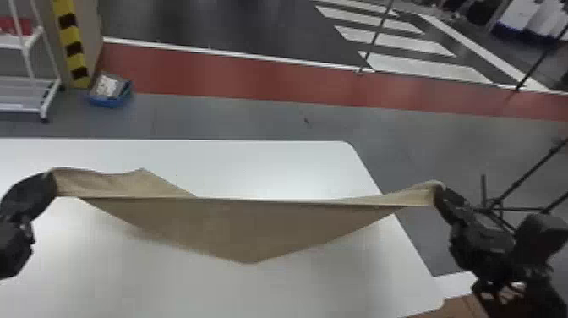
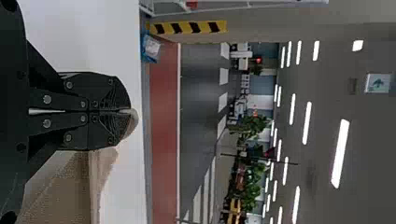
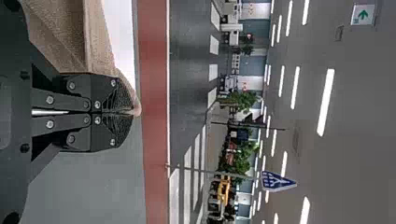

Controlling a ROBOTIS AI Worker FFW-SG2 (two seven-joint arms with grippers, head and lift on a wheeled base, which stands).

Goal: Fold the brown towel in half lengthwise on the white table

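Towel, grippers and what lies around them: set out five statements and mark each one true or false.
1. The towel is stretched between the left gripper and the right gripper. True.
2. The left gripper is open and empty. False: its fingers are shut on one end of the towel.
3. Between the grippers, the towel hangs down to a point. True.
4. The whole towel lies flat on the table. False: both gripped ends are held up.
5. A blue bin stands on the floor beyond the table. True.
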